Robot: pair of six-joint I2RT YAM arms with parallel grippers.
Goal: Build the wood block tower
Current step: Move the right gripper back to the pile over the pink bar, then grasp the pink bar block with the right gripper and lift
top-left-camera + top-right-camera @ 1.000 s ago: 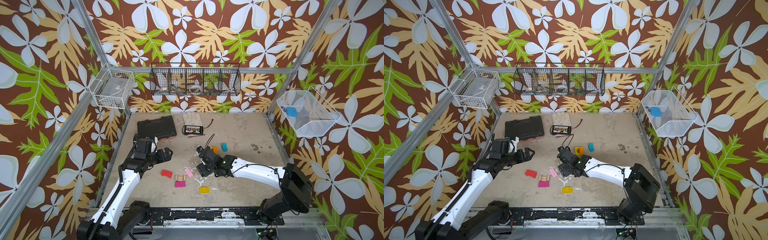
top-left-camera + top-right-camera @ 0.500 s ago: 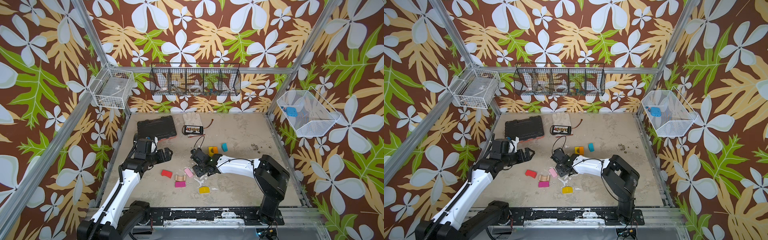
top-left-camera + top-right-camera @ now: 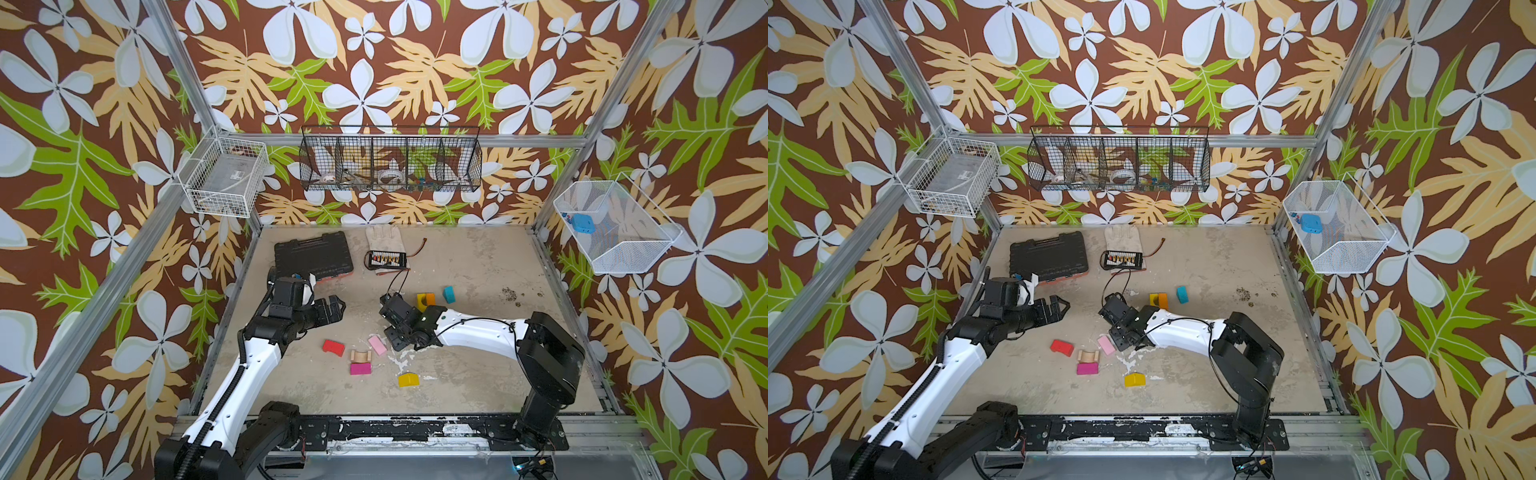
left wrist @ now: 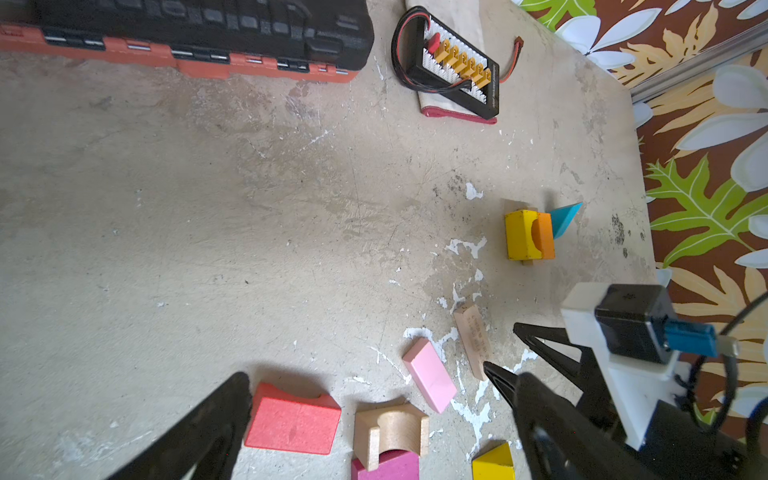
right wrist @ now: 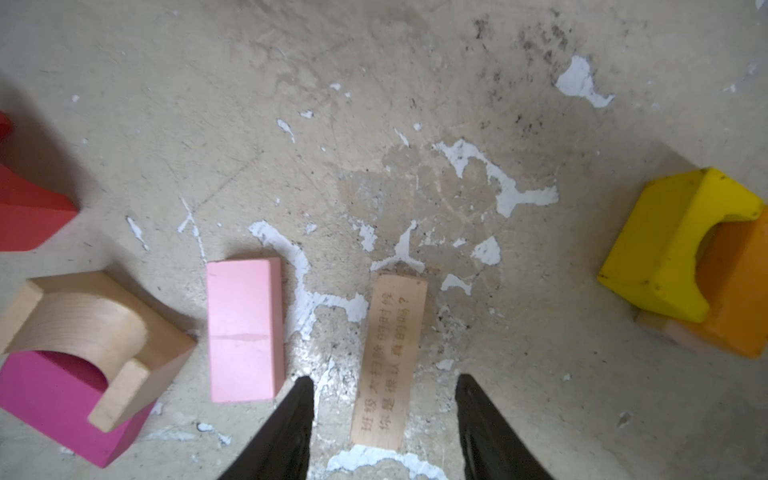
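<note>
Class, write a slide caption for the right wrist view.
Right gripper, jaws apart, straddles an engraved plain wood plank beside a pink block.

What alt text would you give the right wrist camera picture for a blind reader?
The right claw stands open astride a flat wooden plank printed with characters. Around it on the worn tabletop lie a pink block, a wood arch against a magenta block, a red block, and a yellow arch over an orange block.
</note>
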